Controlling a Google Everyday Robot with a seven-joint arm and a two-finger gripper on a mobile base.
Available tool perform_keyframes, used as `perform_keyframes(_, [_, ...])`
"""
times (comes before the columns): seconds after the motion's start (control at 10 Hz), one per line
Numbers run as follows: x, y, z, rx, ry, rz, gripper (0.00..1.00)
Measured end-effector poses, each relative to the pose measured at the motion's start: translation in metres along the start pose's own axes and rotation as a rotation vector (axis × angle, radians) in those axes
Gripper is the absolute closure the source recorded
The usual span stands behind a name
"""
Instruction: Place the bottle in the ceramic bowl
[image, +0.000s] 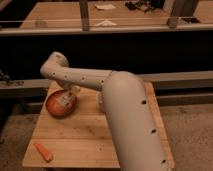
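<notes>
The orange-brown ceramic bowl (56, 106) sits on the left part of the wooden table (80, 137). The whitish bottle (64, 101) is tilted over the bowl's right side, inside its rim. My gripper (70, 93) is at the end of the white arm, right at the bottle's upper end above the bowl's right rim. The arm reaches from the lower right across the table and hides the table's right side.
An orange carrot (43, 152) lies near the table's front left corner. A pale object (99, 101) peeks out beside the arm, right of the bowl. A dark rail and another table stand behind.
</notes>
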Motion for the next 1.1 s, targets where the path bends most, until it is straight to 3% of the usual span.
perform_keyframes(0.5, [0.0006,-0.0030,0.0000,0.005,0.014,-0.011,0.46])
perform_keyframes(0.9, [0.0014,-0.0037,-0.0005,0.007,0.022,-0.017,0.35])
perform_keyframes(1.1, [0.0018,-0.0052,-0.0004,0.009,0.028,-0.022,0.35])
